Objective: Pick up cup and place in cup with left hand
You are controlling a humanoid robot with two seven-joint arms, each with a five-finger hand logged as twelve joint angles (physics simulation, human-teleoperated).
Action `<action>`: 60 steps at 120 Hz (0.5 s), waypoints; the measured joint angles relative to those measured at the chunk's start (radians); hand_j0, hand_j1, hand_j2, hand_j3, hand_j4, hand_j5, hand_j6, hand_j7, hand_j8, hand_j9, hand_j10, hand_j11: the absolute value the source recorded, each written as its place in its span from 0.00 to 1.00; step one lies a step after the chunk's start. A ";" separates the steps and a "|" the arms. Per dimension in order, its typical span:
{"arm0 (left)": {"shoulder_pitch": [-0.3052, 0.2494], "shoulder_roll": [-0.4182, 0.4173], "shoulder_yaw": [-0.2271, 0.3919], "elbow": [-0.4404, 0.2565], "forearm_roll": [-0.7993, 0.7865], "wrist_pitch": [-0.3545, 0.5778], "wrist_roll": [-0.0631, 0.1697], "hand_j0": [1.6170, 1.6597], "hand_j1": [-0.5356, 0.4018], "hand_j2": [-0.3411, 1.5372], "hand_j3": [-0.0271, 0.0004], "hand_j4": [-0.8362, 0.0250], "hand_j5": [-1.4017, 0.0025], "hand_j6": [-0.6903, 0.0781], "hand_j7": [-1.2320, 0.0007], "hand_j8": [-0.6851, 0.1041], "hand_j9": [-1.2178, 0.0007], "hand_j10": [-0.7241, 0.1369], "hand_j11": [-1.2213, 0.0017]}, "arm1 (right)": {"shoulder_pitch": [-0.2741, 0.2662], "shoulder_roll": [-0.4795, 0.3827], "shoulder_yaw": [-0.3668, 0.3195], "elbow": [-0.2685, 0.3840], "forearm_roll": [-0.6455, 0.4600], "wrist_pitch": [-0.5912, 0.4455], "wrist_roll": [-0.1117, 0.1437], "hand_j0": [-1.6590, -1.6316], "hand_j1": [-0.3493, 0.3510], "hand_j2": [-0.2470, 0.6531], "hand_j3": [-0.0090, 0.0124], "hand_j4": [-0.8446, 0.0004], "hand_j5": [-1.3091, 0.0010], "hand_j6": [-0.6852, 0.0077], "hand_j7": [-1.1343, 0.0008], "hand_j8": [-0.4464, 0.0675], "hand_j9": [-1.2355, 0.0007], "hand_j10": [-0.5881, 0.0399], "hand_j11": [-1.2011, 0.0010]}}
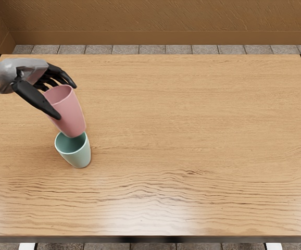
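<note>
The left robot hand (pixel 34 76) grips the pink cup (pixel 71 115) high; that frees its base for nesting. The green cup (pixel 78 157) stands mouth-up.

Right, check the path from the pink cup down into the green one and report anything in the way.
Nothing visible stands between them. The left hand holds the pink cup tilted, its base at the mouth of the green cup; whether it clears the rim, I can't tell.
</note>
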 joint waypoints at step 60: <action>0.007 0.037 -0.002 -0.006 0.002 -0.069 0.021 0.83 0.43 0.25 0.99 0.48 0.46 0.58 0.39 0.61 0.38 0.47 0.40 | 0.000 0.000 0.000 0.000 0.000 0.000 0.000 0.04 0.03 0.27 0.42 0.98 0.98 0.97 0.98 0.84 0.98 0.91 0.98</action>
